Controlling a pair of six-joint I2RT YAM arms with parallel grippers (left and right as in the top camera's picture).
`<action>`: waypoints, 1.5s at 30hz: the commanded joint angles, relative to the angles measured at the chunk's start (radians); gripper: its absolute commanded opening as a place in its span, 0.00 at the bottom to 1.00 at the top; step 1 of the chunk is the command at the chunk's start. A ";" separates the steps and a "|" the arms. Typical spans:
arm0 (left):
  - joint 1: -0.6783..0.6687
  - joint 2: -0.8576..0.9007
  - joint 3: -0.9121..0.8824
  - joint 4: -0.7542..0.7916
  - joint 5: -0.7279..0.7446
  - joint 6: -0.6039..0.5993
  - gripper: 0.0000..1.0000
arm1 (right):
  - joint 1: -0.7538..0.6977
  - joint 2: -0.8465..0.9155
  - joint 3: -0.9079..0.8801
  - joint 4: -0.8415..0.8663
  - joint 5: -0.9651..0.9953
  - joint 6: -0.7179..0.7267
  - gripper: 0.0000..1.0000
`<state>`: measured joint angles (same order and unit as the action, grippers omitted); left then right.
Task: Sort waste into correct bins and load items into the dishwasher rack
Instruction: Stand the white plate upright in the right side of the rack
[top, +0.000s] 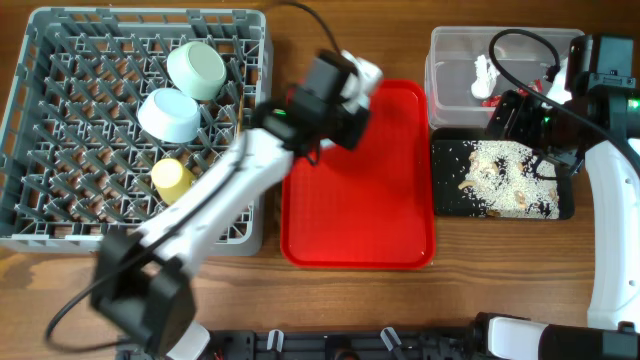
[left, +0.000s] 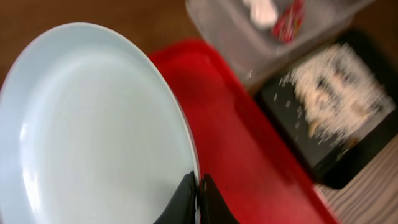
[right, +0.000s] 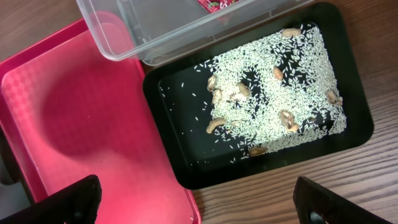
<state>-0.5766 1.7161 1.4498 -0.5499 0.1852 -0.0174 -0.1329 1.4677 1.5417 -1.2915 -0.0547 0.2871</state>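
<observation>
My left gripper (top: 345, 100) is shut on the rim of the white plate (left: 93, 137) and holds it tilted above the far end of the red tray (top: 360, 200); the pinch shows in the left wrist view (left: 198, 186). The grey rack (top: 60, 120) holds two pale bowls (top: 197, 70) (top: 170, 113) and a yellow cup (top: 172, 178). The clear tub (top: 455, 60) holds the red wrapper (top: 488, 98) and white scrap (top: 483, 72). Rice scraps (right: 267, 81) lie in the black tray (right: 180, 137). My right gripper (right: 199, 205) is open and empty above that tray. The fork is out of view; the chopstick is in the rack's right side.
The red tray lies between the rack and the two bins, with nothing on it. The black tray (top: 445, 200) sits directly in front of the clear tub, touching the red tray's right edge. Bare wooden table surrounds them. The left arm crosses over the rack's right front corner.
</observation>
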 joint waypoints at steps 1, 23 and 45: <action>0.154 -0.120 0.021 0.000 0.239 -0.064 0.04 | -0.002 0.001 0.003 -0.003 0.003 0.001 1.00; 0.680 0.045 0.021 0.033 0.801 -0.226 0.15 | -0.002 0.001 0.003 -0.004 0.003 0.001 1.00; 0.442 -0.201 0.025 -0.422 0.047 -0.236 1.00 | 0.003 0.001 0.003 0.035 -0.130 -0.078 1.00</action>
<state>-0.0410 1.5188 1.4654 -0.9176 0.4160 -0.2497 -0.1329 1.4677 1.5417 -1.2652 -0.1280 0.2394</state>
